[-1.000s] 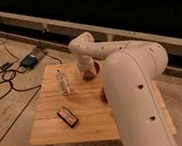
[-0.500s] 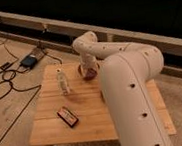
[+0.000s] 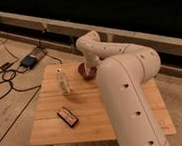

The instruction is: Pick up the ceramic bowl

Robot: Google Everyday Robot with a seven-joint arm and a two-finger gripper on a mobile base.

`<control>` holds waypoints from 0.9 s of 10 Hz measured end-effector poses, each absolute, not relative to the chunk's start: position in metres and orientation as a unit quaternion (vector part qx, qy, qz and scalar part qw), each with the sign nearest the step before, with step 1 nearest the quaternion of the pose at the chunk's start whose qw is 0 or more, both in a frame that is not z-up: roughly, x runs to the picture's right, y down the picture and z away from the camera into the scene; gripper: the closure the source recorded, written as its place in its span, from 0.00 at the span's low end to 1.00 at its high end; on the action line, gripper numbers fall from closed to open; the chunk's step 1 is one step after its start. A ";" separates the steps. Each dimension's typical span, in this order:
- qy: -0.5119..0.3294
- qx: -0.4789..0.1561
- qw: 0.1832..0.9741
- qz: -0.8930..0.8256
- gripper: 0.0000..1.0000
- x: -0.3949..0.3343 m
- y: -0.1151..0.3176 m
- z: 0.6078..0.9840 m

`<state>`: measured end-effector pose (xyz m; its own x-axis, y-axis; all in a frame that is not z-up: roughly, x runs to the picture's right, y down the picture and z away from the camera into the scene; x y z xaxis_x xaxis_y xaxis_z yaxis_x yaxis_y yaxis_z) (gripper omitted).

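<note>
The ceramic bowl (image 3: 85, 71), small, round, dark maroon and glossy, sits at the far middle of the wooden table (image 3: 91, 123). My white arm reaches from the lower right, bends at the far side and comes down onto the bowl. My gripper (image 3: 90, 67) is at the bowl's right rim, right over or in its hollow, and covers part of it. The arm's near part hides part of the gripper.
A white bottle (image 3: 62, 82) stands upright left of the bowl. A small dark red oblong object (image 3: 67, 116) lies near the table's front left. A black box (image 3: 30, 60) and cables lie on the floor to the left. A dark wall with a rail runs behind.
My arm has swung to the right and its end has come down at the bowl; the bowl's left side now shows. The bottle and oblong object have not moved.
</note>
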<state>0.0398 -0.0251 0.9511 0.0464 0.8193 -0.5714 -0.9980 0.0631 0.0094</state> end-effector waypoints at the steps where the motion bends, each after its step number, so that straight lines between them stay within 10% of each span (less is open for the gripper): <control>1: 0.223 -0.201 0.685 0.664 0.35 0.044 -0.026 0.954; 9: 0.260 -0.194 0.617 0.717 0.35 0.068 -0.010 0.981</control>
<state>0.0678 -0.0102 0.9812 -0.1638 0.7844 -0.5982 -0.9856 -0.1041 0.1334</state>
